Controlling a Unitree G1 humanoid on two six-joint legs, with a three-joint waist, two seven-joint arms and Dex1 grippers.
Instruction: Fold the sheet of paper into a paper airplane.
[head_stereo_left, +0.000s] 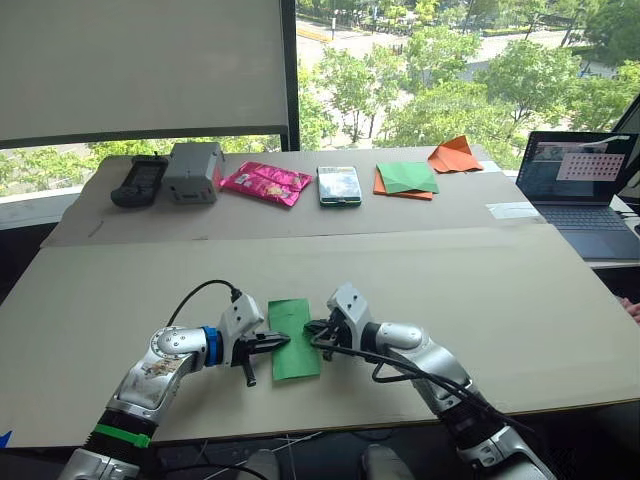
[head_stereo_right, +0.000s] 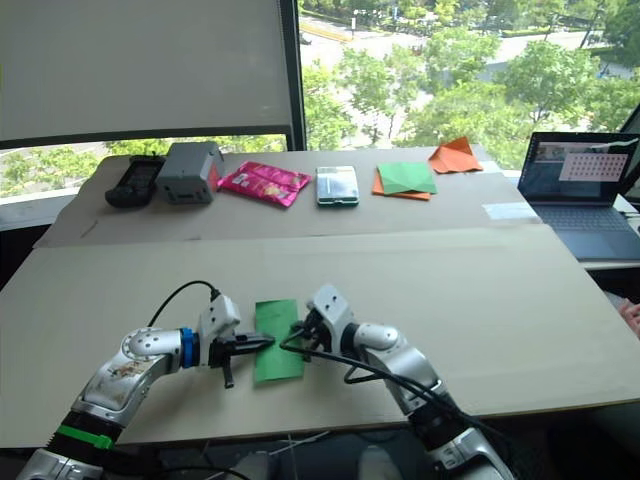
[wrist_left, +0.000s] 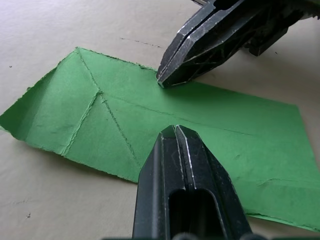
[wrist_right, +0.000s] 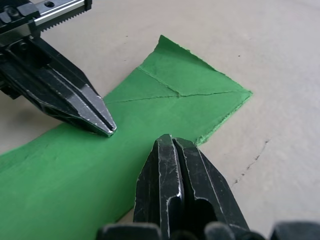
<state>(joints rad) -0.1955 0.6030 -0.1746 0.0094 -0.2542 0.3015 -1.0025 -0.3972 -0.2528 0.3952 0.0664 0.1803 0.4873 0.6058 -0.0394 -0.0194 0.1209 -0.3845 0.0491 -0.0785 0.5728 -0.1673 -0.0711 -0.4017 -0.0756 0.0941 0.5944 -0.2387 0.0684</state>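
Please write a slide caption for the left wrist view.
Both closed pincers, left and right, press on the folded green paper.

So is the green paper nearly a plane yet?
Not yet. The sheet of paper is already folded into a narrow strip, with diagonal creases at one end. Right now the left gripper and right gripper, jaws shut, press their tips down on it. Still left: the pointed nose and the wings, so most of the folding.

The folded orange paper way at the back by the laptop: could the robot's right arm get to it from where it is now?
Probably not. The right gripper is shut, its tip down on the sheet of paper on the table's near side, while the folded orange paper lies at the table's far edge. Nothing blocks the way; it just looks too far.
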